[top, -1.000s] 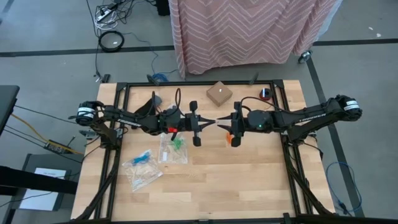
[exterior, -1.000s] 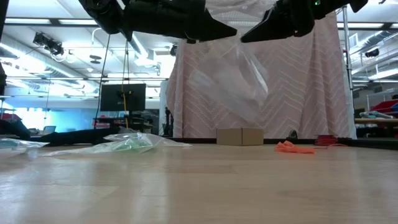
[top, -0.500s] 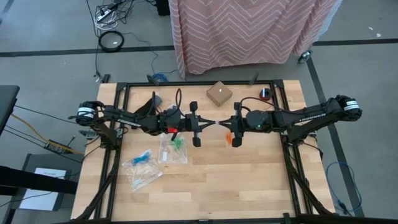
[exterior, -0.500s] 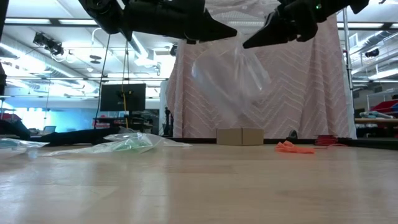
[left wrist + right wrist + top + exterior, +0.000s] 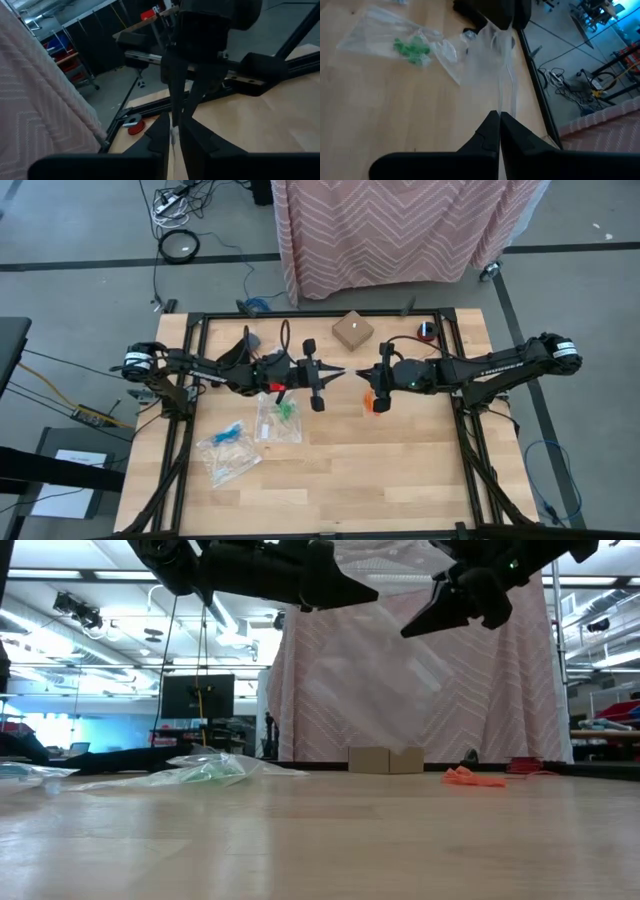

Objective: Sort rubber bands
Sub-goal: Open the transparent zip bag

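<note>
From above, the left gripper and the right gripper point at each other over the middle of the wooden table. Orange rubber bands lie under the right arm. Clear bags lie nearer the left side, one with green bands and one with blue bands.

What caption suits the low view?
Two raised dark grippers, left and right, have a clear plastic bag hanging loose between them.

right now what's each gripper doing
left gripper: opening to let go of the clear bag, mid-air.
right gripper: shut on the bag's other edge.
</note>
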